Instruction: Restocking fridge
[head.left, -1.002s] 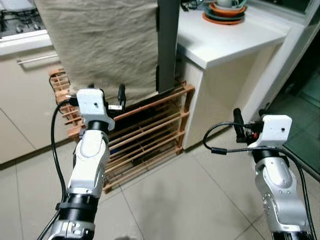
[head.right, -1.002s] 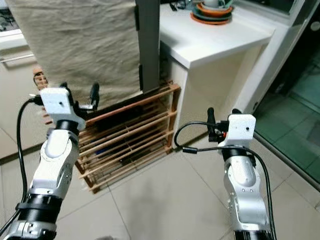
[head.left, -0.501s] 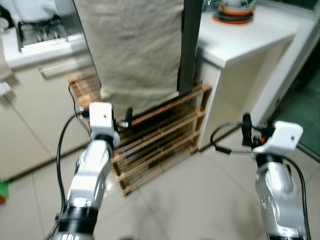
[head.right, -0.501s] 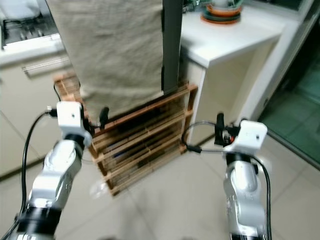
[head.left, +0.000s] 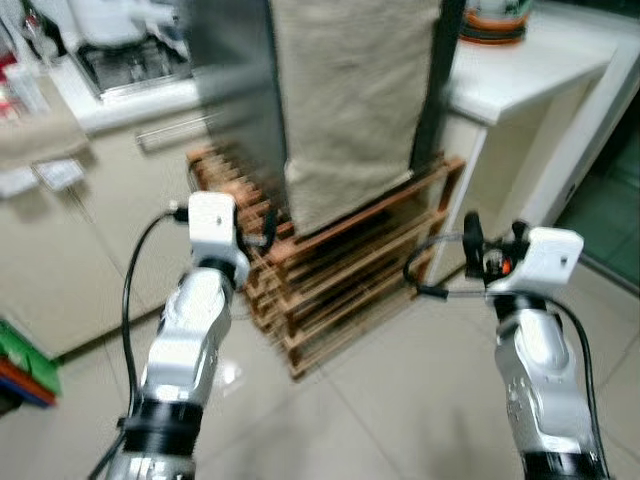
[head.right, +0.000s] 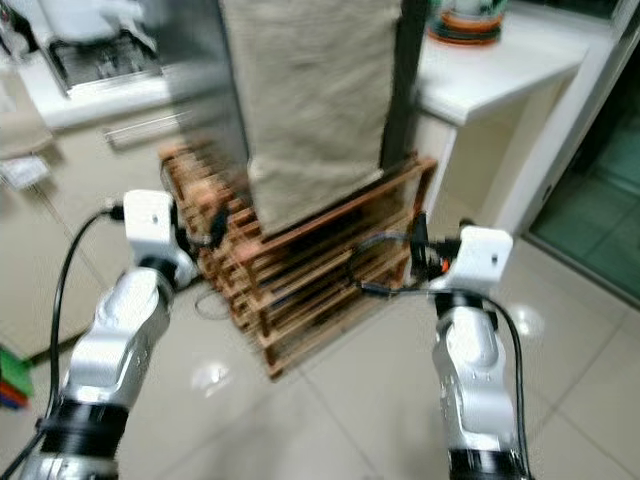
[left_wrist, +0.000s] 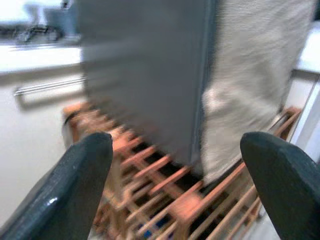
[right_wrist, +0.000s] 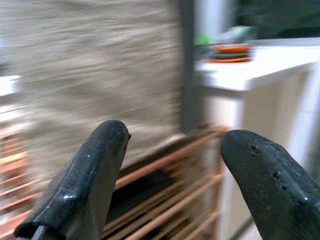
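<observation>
Left eye view: the picture is blurred. The left gripper (head.left: 262, 226) is raised at about 9 o'clock of centre, its black fingers pointing at a wooden slatted rack (head.left: 345, 262) that stands on the tiled floor (head.left: 400, 400). The right gripper (head.left: 490, 243) is raised at about 3 o'clock, near the rack's right end. A beige cloth (head.left: 350, 95) hangs over the rack from 12 o'clock, with a dark grey panel (head.left: 232, 85) beside it (whether this is the fridge's side cannot be told). A white counter (head.left: 530, 75) at 1 o'clock carries stacked orange and green dishes (head.left: 495, 20). Cream cabinets (head.left: 90, 240) run along at 10 o'clock.

Right eye view: the same scene; both arms are held up before the rack, neither gripper touching anything.

Left wrist view: the two black fingers (left_wrist: 80, 185) stand wide apart with nothing between them. Between them appear the grey panel, the cloth and the rack's wooden slats below.

Right wrist view: its fingers (right_wrist: 90, 180) are likewise spread and hold nothing. Between them lie the cloth and the rack, with the white counter and dishes further off toward 2 o'clock.
</observation>
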